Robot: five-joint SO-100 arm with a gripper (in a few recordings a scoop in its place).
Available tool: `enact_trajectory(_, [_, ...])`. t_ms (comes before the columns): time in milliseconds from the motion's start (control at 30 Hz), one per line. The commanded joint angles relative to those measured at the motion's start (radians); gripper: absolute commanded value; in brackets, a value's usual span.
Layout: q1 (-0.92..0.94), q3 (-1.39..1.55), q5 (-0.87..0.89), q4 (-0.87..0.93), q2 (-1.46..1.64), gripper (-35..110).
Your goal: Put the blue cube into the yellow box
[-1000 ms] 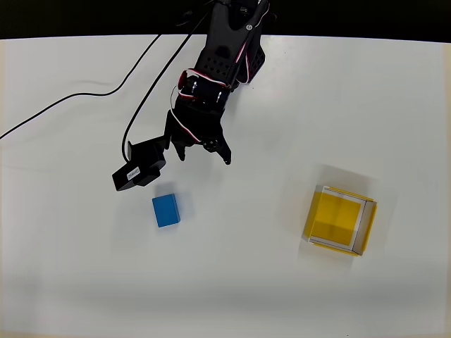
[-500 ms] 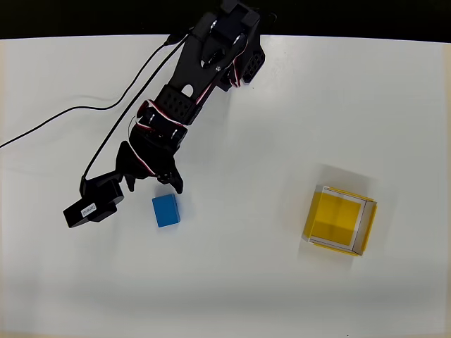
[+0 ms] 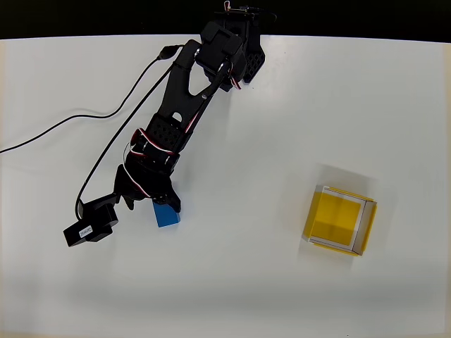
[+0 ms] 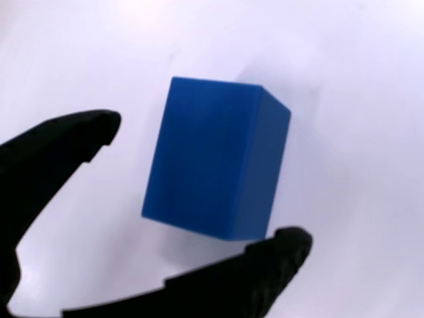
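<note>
The white table (image 3: 232, 296) is matte and smooth, ending at a black band along its far edge. The blue cube (image 3: 167, 217), a plain matte block, sits left of centre. The black gripper (image 3: 151, 204) is above it, jaws apart, one finger (image 4: 56, 142) on each side. The yellow box (image 3: 340, 220), square, open-topped and thin-walled, sits toward the right edge. A black cable (image 3: 63, 123) crosses the left side.

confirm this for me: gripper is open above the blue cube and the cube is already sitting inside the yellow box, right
Not quite. The gripper is open above the blue cube, as the wrist view shows, but the cube is not in the yellow box. In the overhead view the cube sits on the white table, well left of the box.
</note>
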Motion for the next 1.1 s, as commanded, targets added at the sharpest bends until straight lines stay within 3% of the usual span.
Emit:
enact_trajectory(0, [-0.02,-0.11,0.0,-0.023,0.031,50])
enact_trajectory(833, [-0.032,-0.106,0.023,-0.114,-0.147,47])
enact_trajectory(1067, [-0.058,-0.04,0.044,-0.176,-0.153,33])
